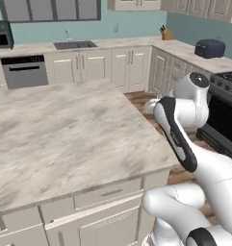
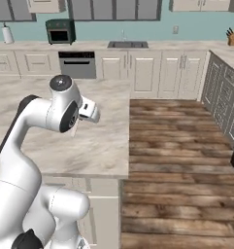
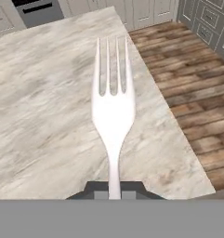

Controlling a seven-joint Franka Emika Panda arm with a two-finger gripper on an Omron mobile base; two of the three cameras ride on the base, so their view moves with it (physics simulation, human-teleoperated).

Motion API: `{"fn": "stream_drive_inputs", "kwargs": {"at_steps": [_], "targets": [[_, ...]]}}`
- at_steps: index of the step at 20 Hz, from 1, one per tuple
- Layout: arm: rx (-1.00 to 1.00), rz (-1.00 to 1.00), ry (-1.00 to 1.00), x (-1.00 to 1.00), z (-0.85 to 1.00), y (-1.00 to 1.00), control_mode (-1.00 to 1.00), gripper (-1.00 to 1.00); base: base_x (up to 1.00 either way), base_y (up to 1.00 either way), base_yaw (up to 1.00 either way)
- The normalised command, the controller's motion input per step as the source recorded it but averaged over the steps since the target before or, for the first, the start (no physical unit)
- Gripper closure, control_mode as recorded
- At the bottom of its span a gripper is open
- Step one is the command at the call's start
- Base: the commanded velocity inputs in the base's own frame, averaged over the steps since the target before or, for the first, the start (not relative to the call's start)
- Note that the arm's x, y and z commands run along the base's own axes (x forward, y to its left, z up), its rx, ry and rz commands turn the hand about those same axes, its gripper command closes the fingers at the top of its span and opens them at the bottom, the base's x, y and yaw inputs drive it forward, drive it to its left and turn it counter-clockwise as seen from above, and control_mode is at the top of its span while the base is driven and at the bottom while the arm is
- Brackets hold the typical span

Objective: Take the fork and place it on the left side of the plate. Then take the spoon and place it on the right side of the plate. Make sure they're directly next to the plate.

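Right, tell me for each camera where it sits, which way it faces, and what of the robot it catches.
Left base view: behind the arm on its left, facing forward and down over the marble island counter; the white arm rises at lower right.
Right base view: behind on the right, same counter, wood floor; arm at lower left.
Hand view: on the hand, looking along the gripper, shut on the fork.
Both base views share the counter, sink and dishwasher.

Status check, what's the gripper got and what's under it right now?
Gripper shut on the fork by its handle, tines pointing away. Fork held above the marble island counter, near its edge. Nothing in the way.
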Motion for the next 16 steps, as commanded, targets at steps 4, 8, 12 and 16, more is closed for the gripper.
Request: {"fn": "stream_drive_inputs", "kwargs": {"at_steps": [4, 8, 12, 16], "targets": [[0.0, 0.0, 0.0, 0.0, 0.0, 0.0, 1.0, 1.0, -0.61, 1.0, 0.21], [0.0, 0.0, 0.0, 0.0, 0.0, 0.0, 1.0, 1.0, -0.65, 1.0, 0.22], [0.0, 0.0, 0.0, 0.0, 0.0, 0.0, 1.0, 1.0, -0.61, 1.0, 0.22], [0.0, 0.0, 0.0, 0.0, 0.0, 0.0, 1.0, 1.0, -0.51, 1.0, 0.22]]}}
